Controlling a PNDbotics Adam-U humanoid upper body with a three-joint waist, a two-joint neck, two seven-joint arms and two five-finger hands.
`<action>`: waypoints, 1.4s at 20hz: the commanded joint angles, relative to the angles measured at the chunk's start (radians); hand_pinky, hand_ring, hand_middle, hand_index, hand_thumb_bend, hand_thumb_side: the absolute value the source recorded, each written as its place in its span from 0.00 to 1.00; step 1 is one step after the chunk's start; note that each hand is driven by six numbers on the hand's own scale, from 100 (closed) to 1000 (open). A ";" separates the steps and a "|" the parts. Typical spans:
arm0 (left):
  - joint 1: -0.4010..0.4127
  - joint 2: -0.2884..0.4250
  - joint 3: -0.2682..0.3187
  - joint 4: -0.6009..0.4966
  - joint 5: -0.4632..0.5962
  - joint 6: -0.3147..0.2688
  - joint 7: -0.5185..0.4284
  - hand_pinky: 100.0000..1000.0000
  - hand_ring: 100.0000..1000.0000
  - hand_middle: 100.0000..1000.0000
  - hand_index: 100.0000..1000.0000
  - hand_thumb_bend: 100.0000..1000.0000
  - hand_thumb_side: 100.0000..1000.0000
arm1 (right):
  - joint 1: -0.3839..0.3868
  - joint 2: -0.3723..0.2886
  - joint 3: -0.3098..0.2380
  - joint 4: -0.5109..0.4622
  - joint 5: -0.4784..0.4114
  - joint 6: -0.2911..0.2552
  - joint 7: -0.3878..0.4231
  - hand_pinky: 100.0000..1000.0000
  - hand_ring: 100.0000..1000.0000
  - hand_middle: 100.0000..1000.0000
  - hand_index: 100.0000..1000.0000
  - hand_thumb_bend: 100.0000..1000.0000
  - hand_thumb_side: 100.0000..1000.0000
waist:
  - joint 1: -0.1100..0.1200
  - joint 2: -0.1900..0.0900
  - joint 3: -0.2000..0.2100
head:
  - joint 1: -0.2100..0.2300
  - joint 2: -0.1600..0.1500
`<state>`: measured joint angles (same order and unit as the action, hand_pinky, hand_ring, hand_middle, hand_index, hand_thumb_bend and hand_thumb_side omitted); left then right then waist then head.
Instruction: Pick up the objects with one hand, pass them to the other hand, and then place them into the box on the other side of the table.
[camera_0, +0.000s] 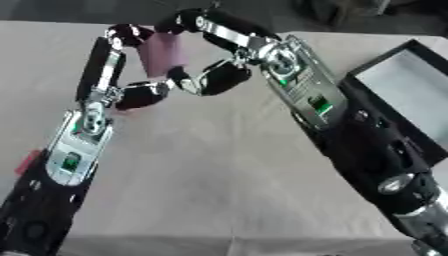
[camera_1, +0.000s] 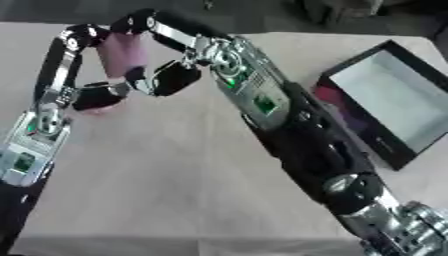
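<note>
**Meeting of two hands over a pink piece**

Standing nearly upright above the far left part of the worktop (camera_0: 219, 170), a pale pink piece (camera_0: 164, 54) sits caught between both robot hands. It looks like a flat, squarish piece, mauve-pink, its top end slightly nearer the far edge than its bottom end. It is lifted clear of the cloth-coloured surface, and it shows well above the wrists.

On its left side, the left hand (camera_0: 114, 85) reaches up from the lower left corner, its fingers (camera_0: 109, 50) long and arched over the piece's top, with the thumb coming in low beneath the piece; the fingers curl round the pink thing. On the other side, the right hand (camera_0: 229, 55) comes in from the right, its fingers (camera_0: 214, 25) bent over the piece's upper end and its thumb closing under the lower end, so it too wraps the same object. Both hands touch the piece at once.

Further right, near the worktop's right edge, lies a black box (camera_1: 346, 75) with a pale, light-coloured inside, open upward. Something reddish-pink (camera_1: 329, 94) shows just beside its near left wall, partly hidden by the right forearm. A small red patch (camera_0: 26, 162) peeps out beside the left forearm at the left edge.
</note>
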<state>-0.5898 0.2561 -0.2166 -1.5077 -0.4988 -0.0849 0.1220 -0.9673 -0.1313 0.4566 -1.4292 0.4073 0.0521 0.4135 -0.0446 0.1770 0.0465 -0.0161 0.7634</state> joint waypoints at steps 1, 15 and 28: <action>-0.022 -0.001 0.000 -0.022 0.005 -0.010 0.004 0.70 0.46 0.44 0.50 0.00 0.03 | -0.015 0.002 -0.010 0.000 0.008 -0.005 -0.005 0.98 0.92 0.87 0.88 0.12 0.00 | 0.005 -0.013 0.002 | 0.003 0.007; -0.023 -0.011 -0.007 -0.021 0.006 -0.056 -0.003 0.70 0.46 0.43 0.50 0.00 0.03 | -0.009 0.013 -0.009 0.016 0.012 0.005 -0.037 0.97 0.89 0.72 0.76 0.10 0.00 | 0.005 -0.011 0.001 | 0.005 0.007; -0.023 -0.015 -0.006 -0.020 -0.009 -0.081 0.002 0.70 0.46 0.43 0.51 0.00 0.02 | -0.005 0.013 -0.009 0.025 0.022 -0.012 -0.002 0.98 0.93 0.79 0.87 0.12 0.00 | 0.002 -0.010 0.004 | 0.008 0.007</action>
<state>-0.5890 0.2464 -0.2244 -1.5007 -0.5032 -0.1554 0.1201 -0.9667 -0.1173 0.4447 -1.4083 0.4192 0.0405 0.4002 -0.0454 0.1797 0.0498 -0.0108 0.7634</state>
